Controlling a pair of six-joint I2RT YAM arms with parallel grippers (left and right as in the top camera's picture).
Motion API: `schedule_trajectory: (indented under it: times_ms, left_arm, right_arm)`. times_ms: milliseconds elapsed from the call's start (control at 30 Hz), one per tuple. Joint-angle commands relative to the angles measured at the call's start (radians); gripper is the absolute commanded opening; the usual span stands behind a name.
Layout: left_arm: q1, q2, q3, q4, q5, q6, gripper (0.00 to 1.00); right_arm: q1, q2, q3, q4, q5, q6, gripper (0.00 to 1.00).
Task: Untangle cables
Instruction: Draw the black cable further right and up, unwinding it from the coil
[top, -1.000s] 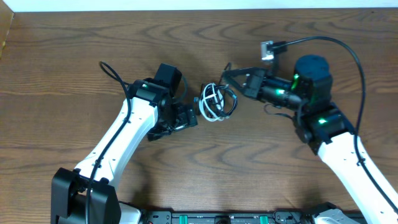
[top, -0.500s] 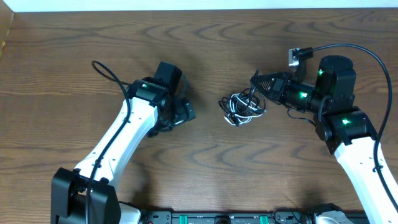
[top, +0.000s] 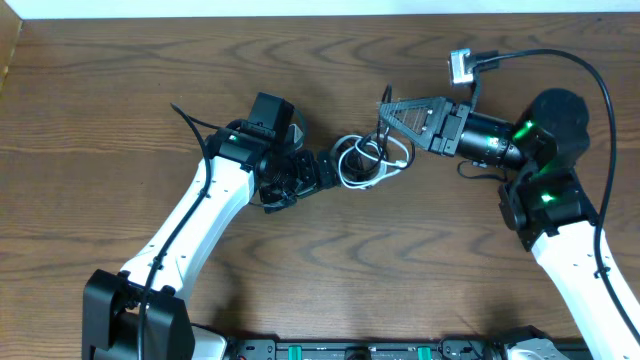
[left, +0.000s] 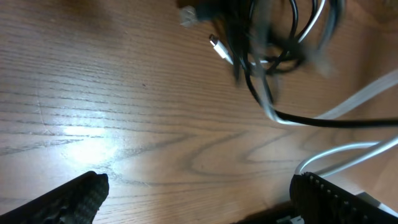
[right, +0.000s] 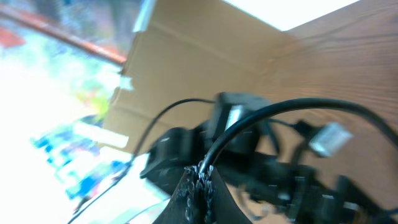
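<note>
Since our left gripper (top: 322, 177) stands wide open just left of centre, we should close it on one loose loop of the cables (top: 365, 165) — the small tangle mid-frame — and pull gently against the right gripper (top: 386, 110), pinched shut on a black strand beyond.

Overhead: even, soft light, sharp throughout; faint shadows on the table (top: 100, 100) beside both arms.
Left wrist: white glare patch on the wood just ahead of the left fingers (left: 68, 199); cables (left: 267, 56) beyond them smeared with blur.
Right wrist: heavy blur; background past the right fingers (right: 199, 190) blown out at left; black cable (right: 261, 115) at their tips soft-edged.
</note>
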Motion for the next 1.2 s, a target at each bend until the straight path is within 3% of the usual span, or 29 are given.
schedule_trajectory:
  times_ms: [0, 167, 267, 333, 467, 567, 667, 767, 900, 1067, 1167]
  left_arm:
    - [-0.004, 0.011, -0.006, 0.002, 0.024, 0.017, 0.98]
    - [-0.019, 0.011, -0.006, 0.003, -0.014, 0.010, 0.98]
    - [-0.019, 0.011, -0.006, -0.018, -0.084, -0.036, 0.98]
    - [-0.019, 0.011, -0.006, -0.030, -0.117, -0.043, 0.98]
    - [-0.019, 0.011, -0.007, -0.036, -0.142, -0.044, 0.98]
    - [-0.019, 0.011, -0.007, -0.055, -0.189, -0.058, 0.96]
    - [-0.019, 0.012, -0.008, -0.095, -0.280, -0.109, 0.96]
    - [-0.019, 0.012, -0.011, -0.123, -0.350, -0.122, 0.96]
    - [-0.019, 0.012, -0.019, -0.122, -0.356, -0.122, 0.96]
    - [-0.019, 0.012, -0.019, -0.116, -0.351, -0.122, 0.96]
    - [-0.019, 0.012, -0.019, -0.116, -0.344, -0.122, 0.96]
  right_arm:
    - [0.041, -0.018, 0.014, 0.074, -0.051, 0.106, 0.01]
    - [0.059, -0.018, 0.014, 0.301, -0.052, 0.259, 0.01]
    - [0.059, -0.018, 0.014, 0.451, -0.057, 0.291, 0.01]
    - [0.059, -0.018, 0.014, 0.460, -0.071, 0.280, 0.02]
    - [0.047, -0.017, 0.014, 0.233, -0.079, 0.076, 0.01]
    - [0.026, -0.016, 0.014, -0.121, 0.014, -0.123, 0.01]
    - [0.000, -0.016, 0.014, -0.354, 0.138, -0.250, 0.02]
    - [-0.026, -0.016, 0.014, -0.421, 0.173, -0.278, 0.02]
    - [-0.043, -0.026, 0.014, -0.259, 0.043, -0.137, 0.02]
    - [-0.044, -0.029, 0.014, 0.253, -0.097, 0.151, 0.01]
    - [-0.044, -0.030, 0.014, 0.298, -0.113, 0.113, 0.01]
